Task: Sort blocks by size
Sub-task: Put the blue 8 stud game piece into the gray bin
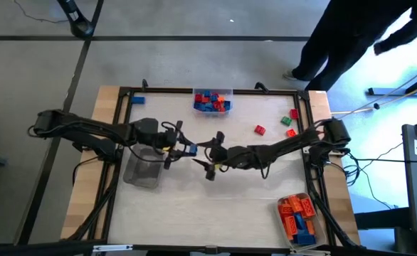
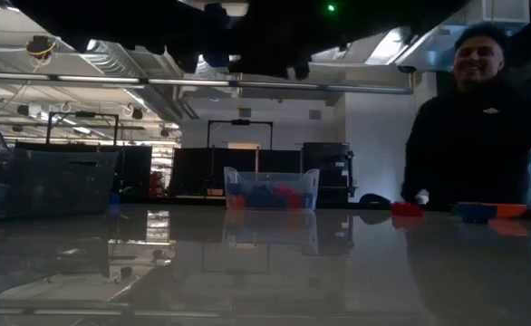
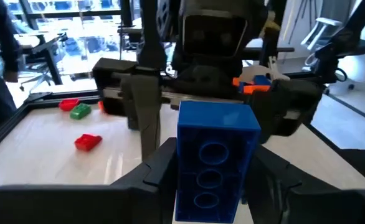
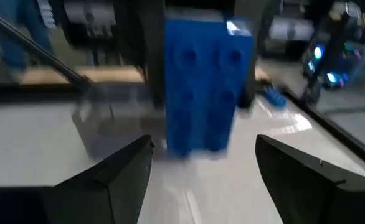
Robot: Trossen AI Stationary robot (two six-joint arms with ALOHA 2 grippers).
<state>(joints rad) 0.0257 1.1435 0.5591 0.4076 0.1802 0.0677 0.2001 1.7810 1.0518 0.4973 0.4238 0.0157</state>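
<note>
Left pincer (image 3: pixel 210 180) grips a blue block (image 3: pixel 213 158) — red (image 3: pixel 88 142) and green blocks (image 3: pixel 80 112) lie beyond.

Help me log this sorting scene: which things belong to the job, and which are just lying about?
Job:
- blue block, held in the left tool
- loose red and green blocks
- right tool, open
- clear trays

Lying about:
- cables

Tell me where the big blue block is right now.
In the high view the big blue block is mid-table, clamped in the left pincer, facing the open right pincer, beside the empty clear tray.
</note>
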